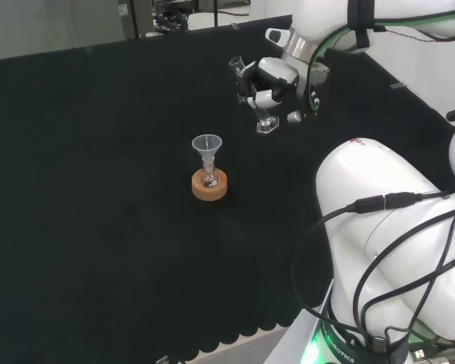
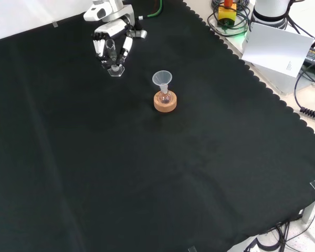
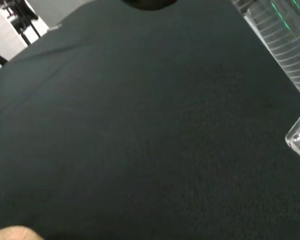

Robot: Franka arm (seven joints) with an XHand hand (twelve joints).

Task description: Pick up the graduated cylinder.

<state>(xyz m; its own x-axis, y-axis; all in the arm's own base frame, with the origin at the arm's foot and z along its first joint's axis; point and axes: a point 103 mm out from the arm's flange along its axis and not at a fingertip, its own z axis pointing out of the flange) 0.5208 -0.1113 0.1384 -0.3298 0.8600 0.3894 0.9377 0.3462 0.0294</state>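
Two glass pieces: graduated cylinder (image 2: 113, 59) tilted above the counter within the hand's (image 2: 111, 39) curled fingers, funnel-topped flask (image 2: 164, 93) on cork ring (image 2: 165, 103) nearby.

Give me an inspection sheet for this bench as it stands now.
Surface: black cloth covers the bench, scalloped at its edge.
Job's things: graduated cylinder tilted, its base clear of the cloth.
Clutter: small flask with a funnel in it, on a cork ring, apart from the cylinder.
Hand: hand fingers curled round the cylinder.
Cables: black cables run along the arm's links; more coil beside the bench in the front view.
Surroundings: white sheet off the cloth's edge.
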